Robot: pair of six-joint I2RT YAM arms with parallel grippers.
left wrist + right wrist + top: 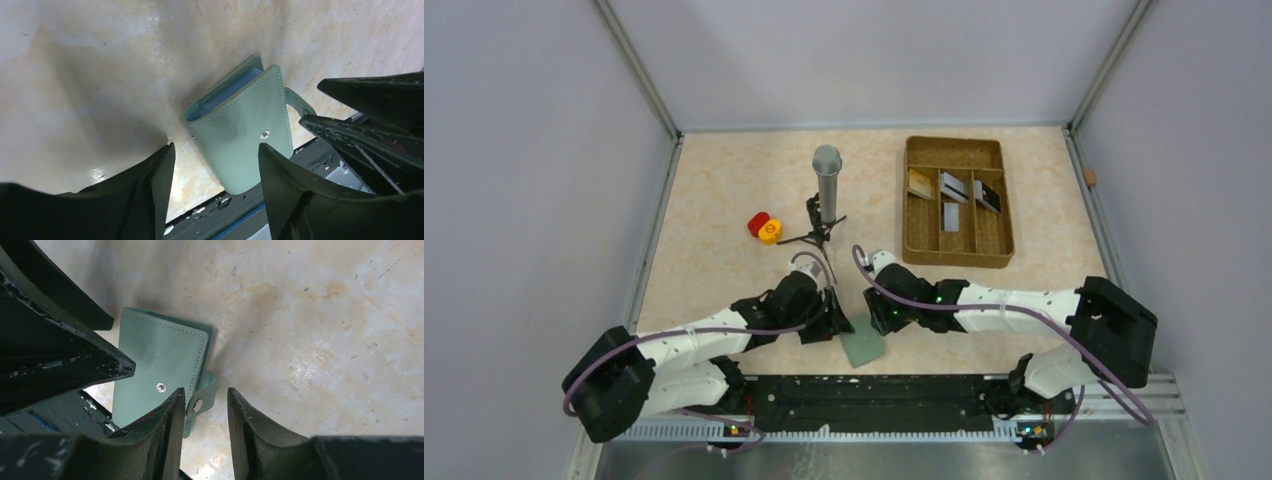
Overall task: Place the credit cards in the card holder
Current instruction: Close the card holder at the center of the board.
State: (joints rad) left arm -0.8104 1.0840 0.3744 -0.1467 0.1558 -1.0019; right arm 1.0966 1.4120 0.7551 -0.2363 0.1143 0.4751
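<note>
1. Card holder: a grey-green folding wallet, lying flat at lower centre of the top view, by the table's near edge and between the two gripper heads. It is folded over. The left wrist view shows it slightly ajar, with a strip of light blue lining at the upper edge. The closing tab is unfastened and sticks out past the cover's right edge in the right wrist view. One snap shows on the tab and another on the cover.
2. Left gripper: lower centre of the top view, just left of the card holder. Its fingers stand well apart. In its own camera the wallet shows in the gap, and neither finger visibly presses on it.
3. Right gripper: just right of the card holder in the top view. Its fingers are apart with a narrower gap and clamp nothing. In its own camera the tab lies at the inner edge of the left-hand finger.
4. Credit cards: four in the brown compartmented tray, upper right of the top view, well apart from the wallet.
   - tan-gold
   - silvery
   - dark
   - grey
5. Microphone: upright on a small tripod, upper centre.
6. Red and yellow object: left of the tripod; its kind cannot be told.
7. Table: pale marbled surface.
</note>
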